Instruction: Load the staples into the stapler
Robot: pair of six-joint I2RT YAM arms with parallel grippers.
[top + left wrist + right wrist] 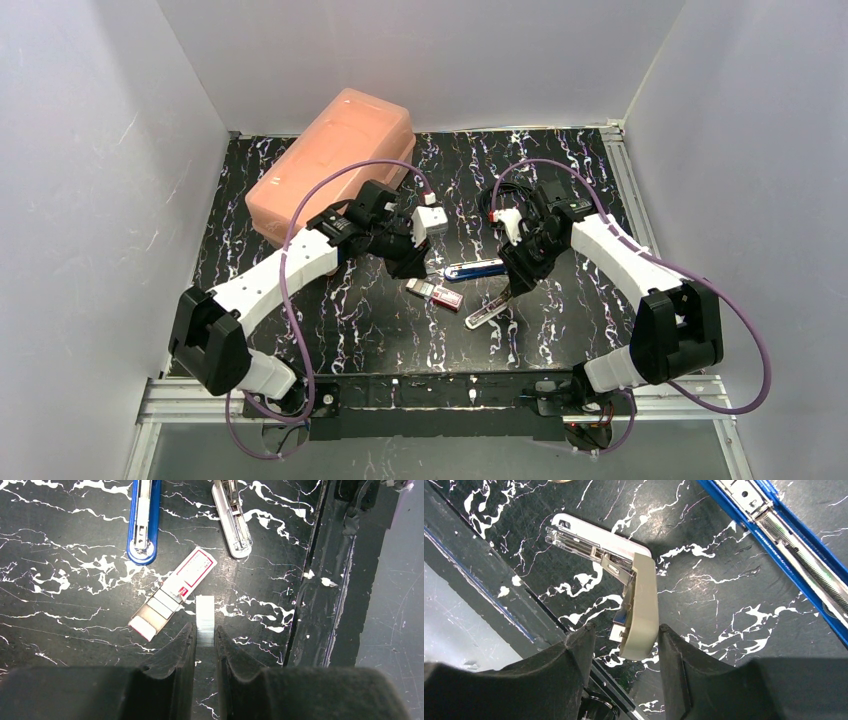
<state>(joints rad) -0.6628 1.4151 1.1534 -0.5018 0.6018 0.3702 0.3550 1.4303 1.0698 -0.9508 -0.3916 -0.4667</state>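
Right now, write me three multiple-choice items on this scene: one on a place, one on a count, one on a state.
1. The pink case sits: A far left; B near right; C near middle.
2. Staplers in view: A one; B two; C three.
3. The left jaws: A empty; B shut on a staple strip; C shut on a pen.
Key: A, it stands by the back left corner; B, blue stapler and white stapler; B, the strip is pinched between them.

Left gripper (204, 629) narrow, right gripper (626, 629) wide.
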